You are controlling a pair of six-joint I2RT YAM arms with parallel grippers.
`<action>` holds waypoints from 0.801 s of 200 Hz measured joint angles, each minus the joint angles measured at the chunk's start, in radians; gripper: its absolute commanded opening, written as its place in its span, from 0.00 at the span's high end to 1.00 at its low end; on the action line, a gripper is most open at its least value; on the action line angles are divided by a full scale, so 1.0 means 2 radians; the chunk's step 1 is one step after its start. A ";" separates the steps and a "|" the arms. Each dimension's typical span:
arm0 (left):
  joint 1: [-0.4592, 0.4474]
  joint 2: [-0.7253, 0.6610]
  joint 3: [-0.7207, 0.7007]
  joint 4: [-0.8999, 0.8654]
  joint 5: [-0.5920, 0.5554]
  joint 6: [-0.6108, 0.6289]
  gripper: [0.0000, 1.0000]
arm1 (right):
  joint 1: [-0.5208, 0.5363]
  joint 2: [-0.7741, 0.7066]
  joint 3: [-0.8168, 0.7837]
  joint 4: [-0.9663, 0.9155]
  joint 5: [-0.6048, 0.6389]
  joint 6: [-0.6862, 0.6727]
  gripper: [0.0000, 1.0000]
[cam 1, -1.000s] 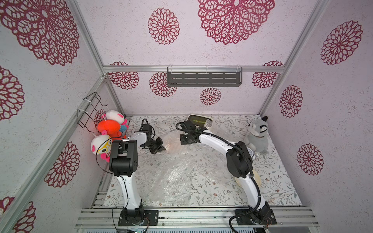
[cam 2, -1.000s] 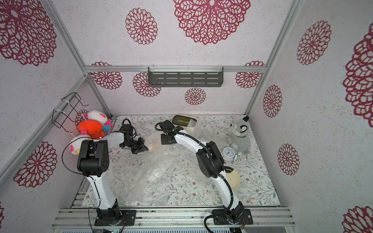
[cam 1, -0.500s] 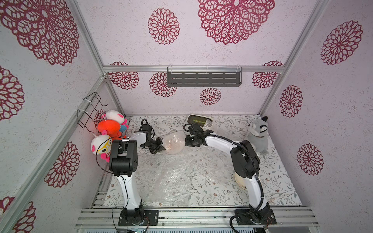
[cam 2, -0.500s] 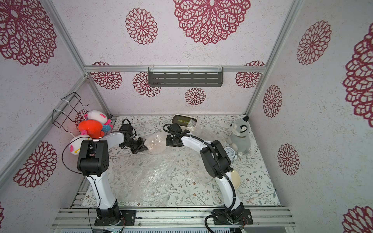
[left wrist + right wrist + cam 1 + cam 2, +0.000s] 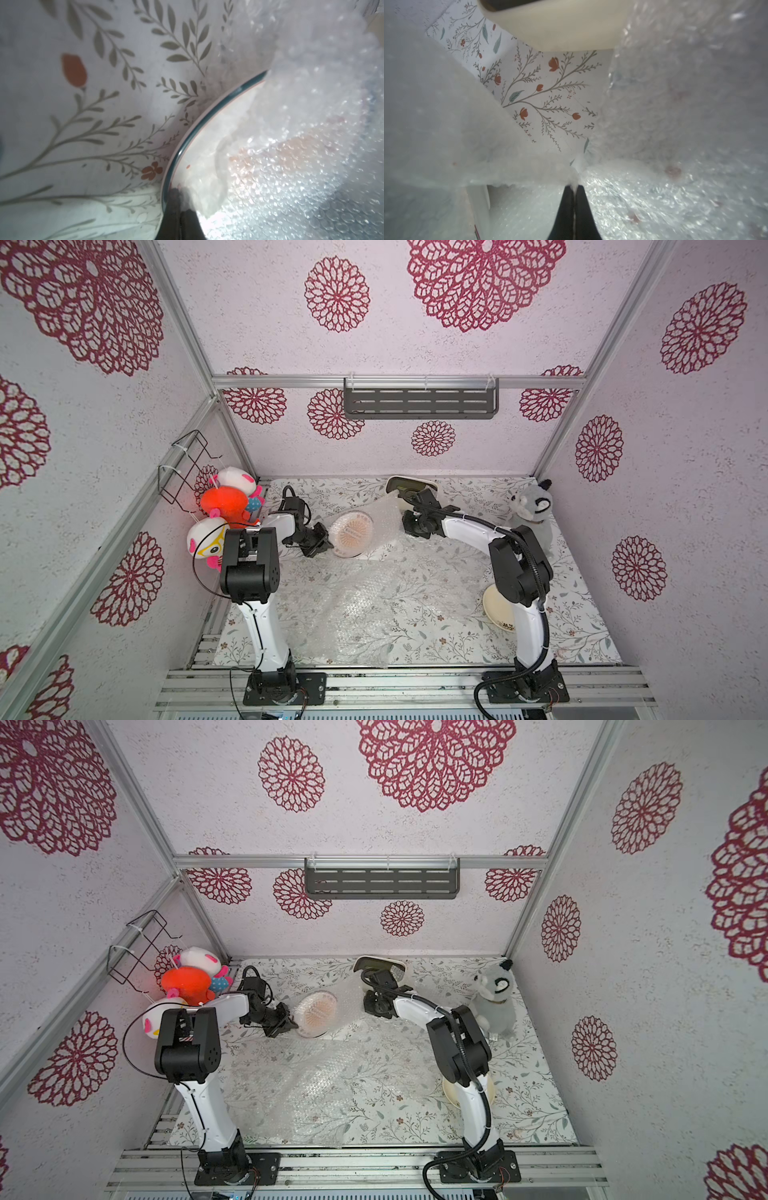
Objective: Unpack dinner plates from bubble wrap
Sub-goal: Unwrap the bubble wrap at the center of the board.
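A white dinner plate (image 5: 352, 533) (image 5: 318, 1011) with an orange sunburst and a dark rim stands tilted on edge at the back middle of the table. My left gripper (image 5: 329, 544) (image 5: 178, 199) is shut on its rim (image 5: 187, 135). Bubble wrap (image 5: 384, 522) (image 5: 291, 145) still drapes over the plate's face and trails to the right. My right gripper (image 5: 408, 529) (image 5: 574, 187) is shut on a bunched fold of that wrap (image 5: 654, 187). A second bubble wrap sheet (image 5: 365, 614) lies flat at the front middle. A cream dinner plate (image 5: 496, 608) lies partly hidden under the right arm.
A cream box with a dark top (image 5: 409, 485) (image 5: 560, 27) stands at the back, just behind the right gripper. Plush toys (image 5: 226, 502) crowd the left wall under a wire basket (image 5: 187, 464). A grey plush animal (image 5: 534, 510) sits at the back right.
My right gripper has moved to the right with the bubble wrap, drawing it off the plate. More of the sunburst plate shows. The left gripper has stayed on the rim.
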 measured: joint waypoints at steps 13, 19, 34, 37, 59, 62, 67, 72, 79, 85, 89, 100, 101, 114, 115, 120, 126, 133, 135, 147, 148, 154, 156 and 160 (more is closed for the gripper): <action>0.000 0.000 0.000 0.003 0.003 -0.005 1.00 | 0.000 0.000 0.000 0.001 -0.008 0.000 0.89; 0.000 0.000 0.000 0.004 0.005 -0.007 0.93 | 0.001 0.000 0.001 0.001 -0.013 0.001 0.84; 0.000 0.000 0.000 0.007 0.011 -0.011 0.80 | 0.002 0.000 0.003 0.001 -0.019 -0.002 0.73; 0.000 0.000 0.000 0.007 0.011 -0.012 0.78 | 0.002 0.000 0.003 0.001 -0.022 0.003 0.71; 0.000 0.000 0.000 0.013 0.024 -0.018 0.70 | 0.002 0.000 0.003 -0.002 -0.027 -0.003 0.60; 0.000 0.000 0.000 0.014 0.025 -0.017 0.70 | 0.002 0.000 0.003 -0.002 -0.028 -0.005 0.59; 0.000 0.000 0.000 0.014 0.027 -0.019 0.69 | 0.002 0.000 0.003 -0.005 -0.028 -0.006 0.58; 0.000 -0.001 0.000 0.015 0.028 -0.019 0.68 | 0.002 -0.001 0.003 -0.007 -0.027 -0.006 0.56; 0.000 -0.002 0.000 0.015 0.029 -0.019 0.67 | 0.002 -0.002 0.002 -0.011 -0.027 -0.009 0.55; 0.000 -0.002 -0.001 0.016 0.029 -0.020 0.65 | 0.002 -0.004 0.001 -0.015 -0.026 -0.010 0.54; 0.000 -0.003 -0.002 0.016 0.029 -0.022 0.64 | 0.002 -0.007 -0.001 -0.019 -0.026 -0.013 0.53; 0.000 -0.007 -0.004 0.016 0.030 -0.023 0.61 | 0.002 -0.016 -0.005 -0.029 -0.025 -0.017 0.50; 0.000 -0.007 -0.004 0.016 0.029 -0.023 0.61 | 0.002 -0.017 -0.005 -0.030 -0.025 -0.017 0.50; 0.000 -0.012 -0.006 0.014 0.029 -0.025 0.60 | 0.002 -0.036 -0.010 -0.046 -0.022 -0.024 0.48; 0.000 -0.012 -0.006 0.014 0.028 -0.025 0.59 | 0.002 -0.037 -0.010 -0.046 -0.022 -0.025 0.48; 0.000 -0.014 -0.007 0.012 0.028 -0.026 0.58 | 0.001 -0.045 -0.012 -0.053 -0.021 -0.028 0.47; 0.000 -0.016 -0.007 0.010 0.027 -0.026 0.57 | 0.000 -0.057 -0.013 -0.060 -0.020 -0.031 0.47; 0.000 -0.019 -0.007 0.007 0.027 -0.026 0.55 | -0.001 -0.070 -0.015 -0.066 -0.019 -0.035 0.46; 0.000 -0.019 -0.007 0.006 0.027 -0.026 0.54 | -0.002 -0.074 -0.015 -0.068 -0.018 -0.037 0.46; 0.000 -0.026 -0.007 -0.001 0.024 -0.027 0.52 | -0.006 -0.098 -0.015 -0.081 -0.014 -0.045 0.46; 0.000 -0.027 -0.007 -0.001 0.024 -0.026 0.52 | -0.006 -0.099 -0.015 -0.081 -0.013 -0.045 0.46; 0.000 -0.033 -0.007 -0.007 0.021 -0.027 0.51 | -0.009 -0.111 -0.015 -0.086 -0.012 -0.049 0.45; 0.000 -0.034 -0.007 -0.009 0.021 -0.027 0.51 | -0.010 -0.115 -0.015 -0.088 -0.012 -0.051 0.45; 0.000 -0.039 -0.007 -0.013 0.019 -0.027 0.50 | -0.013 -0.123 -0.015 -0.091 -0.012 -0.053 0.45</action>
